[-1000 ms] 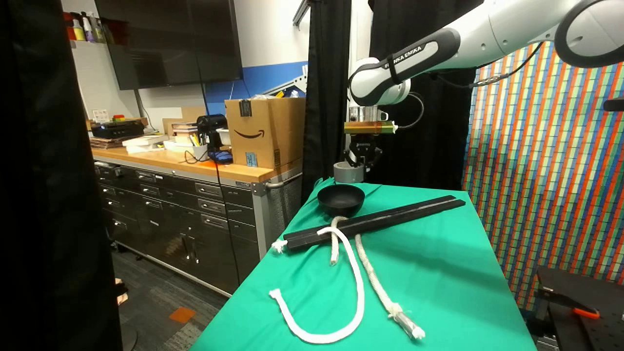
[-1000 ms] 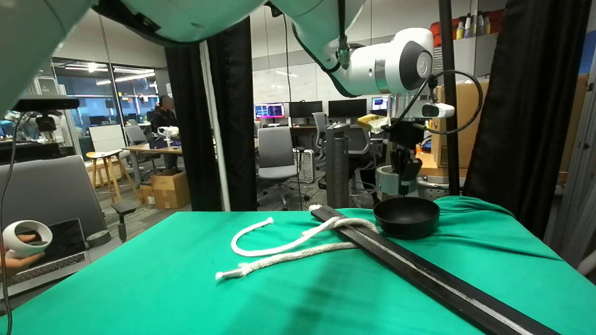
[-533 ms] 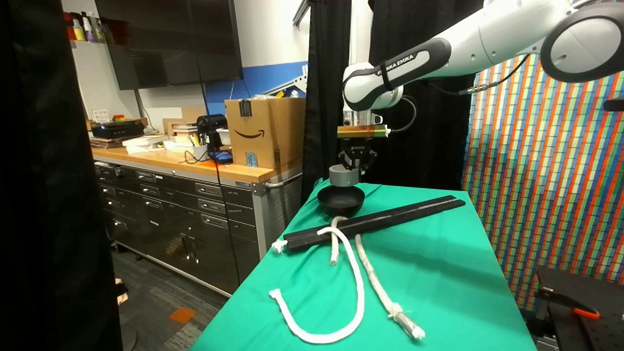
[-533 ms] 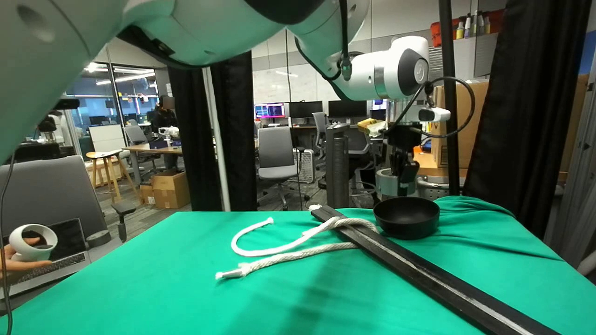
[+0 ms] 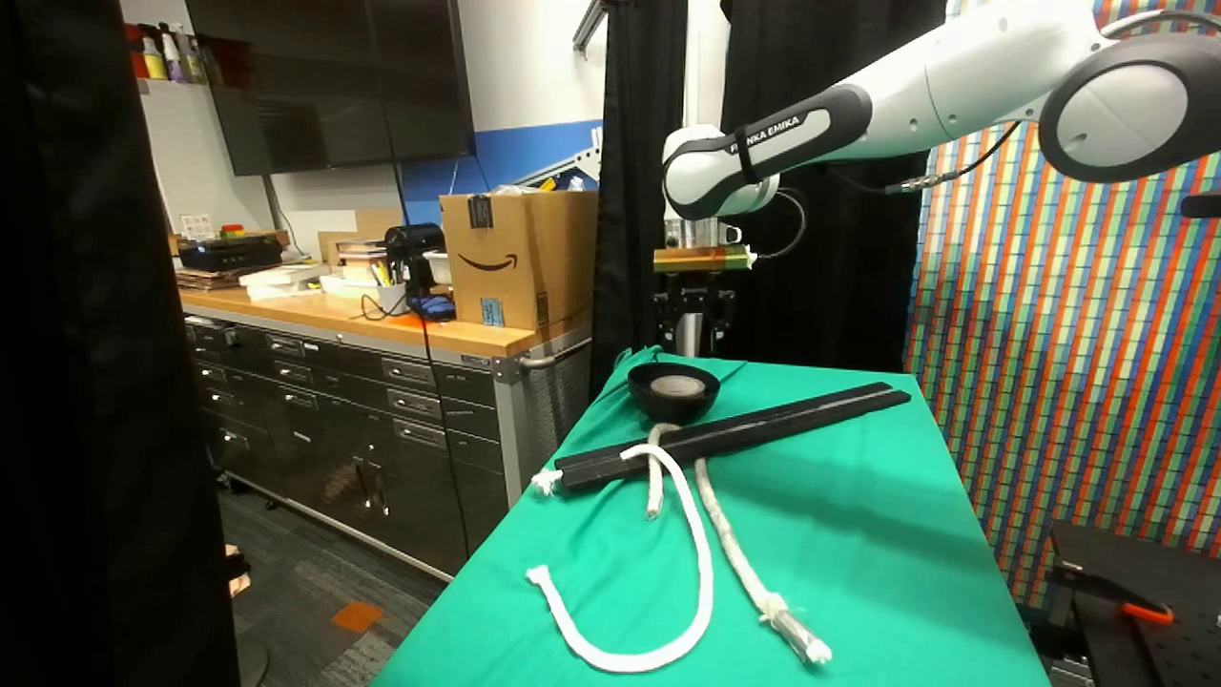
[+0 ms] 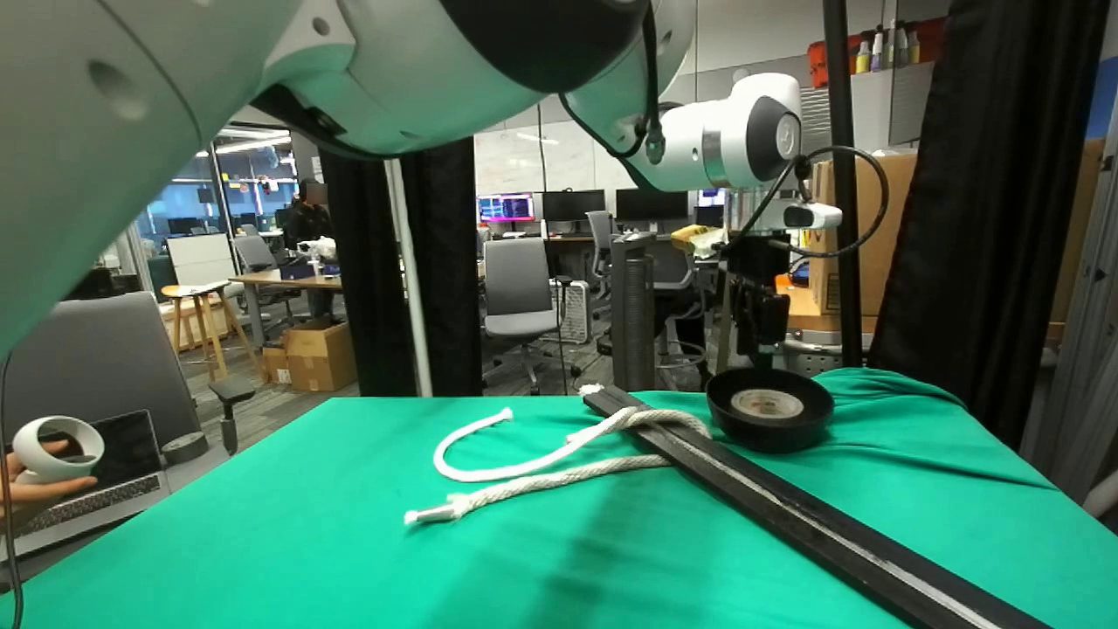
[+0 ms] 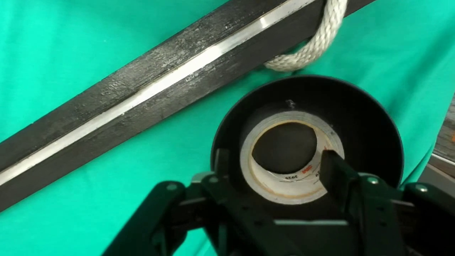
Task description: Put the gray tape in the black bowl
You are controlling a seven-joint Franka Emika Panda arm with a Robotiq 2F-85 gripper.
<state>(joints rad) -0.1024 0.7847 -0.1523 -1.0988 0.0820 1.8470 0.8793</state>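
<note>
The gray tape (image 7: 277, 185) lies inside the black bowl (image 7: 371, 121), its ring facing up and the bowl's floor showing through the hole. Both exterior views also show the tape (image 5: 678, 387) (image 6: 767, 403) within the bowl (image 5: 673, 414) (image 6: 773, 438). My gripper (image 7: 275, 152) hangs above the bowl with its two fingers spread apart and nothing between them. From the wrist, one finger (image 7: 334, 165) overlaps part of the ring in the picture. In both exterior views the gripper (image 5: 693, 336) (image 6: 762, 342) is over the bowl's far side.
A long black rod (image 7: 117, 87) with a pale stripe crosses the green cloth (image 5: 858, 563) beside the bowl. Rope (image 7: 321, 42) passes at the rod near the rim. In an exterior view a white rope (image 5: 704, 563) curves over the cloth near a twisted rope (image 5: 740, 553).
The gripper came down a little toward the bowl, then its fingers parted and let the gray tape go. The tape dropped into the bowl, which shifted slightly.
</note>
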